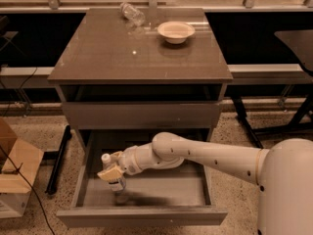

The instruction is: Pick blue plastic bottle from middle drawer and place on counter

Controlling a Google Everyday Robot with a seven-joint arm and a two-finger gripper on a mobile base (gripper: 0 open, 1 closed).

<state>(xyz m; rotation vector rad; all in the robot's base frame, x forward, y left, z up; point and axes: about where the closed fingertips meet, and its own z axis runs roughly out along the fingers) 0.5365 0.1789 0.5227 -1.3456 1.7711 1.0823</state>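
The middle drawer (142,216) is pulled open below the counter (122,58). My gripper (111,172) reaches into its left side from the right and is shut on the blue plastic bottle (113,176), a small clear bottle whose white cap (105,158) points up. The bottle stands upright in my grasp, at or just above the drawer floor near the left wall. My fingers cover most of its middle.
A white bowl (175,31) and an all-clear bottle (132,12) lying on its side sit at the back of the counter. A cardboard box (14,180) stands on the floor at left. A closed drawer front (142,114) is just above the open drawer.
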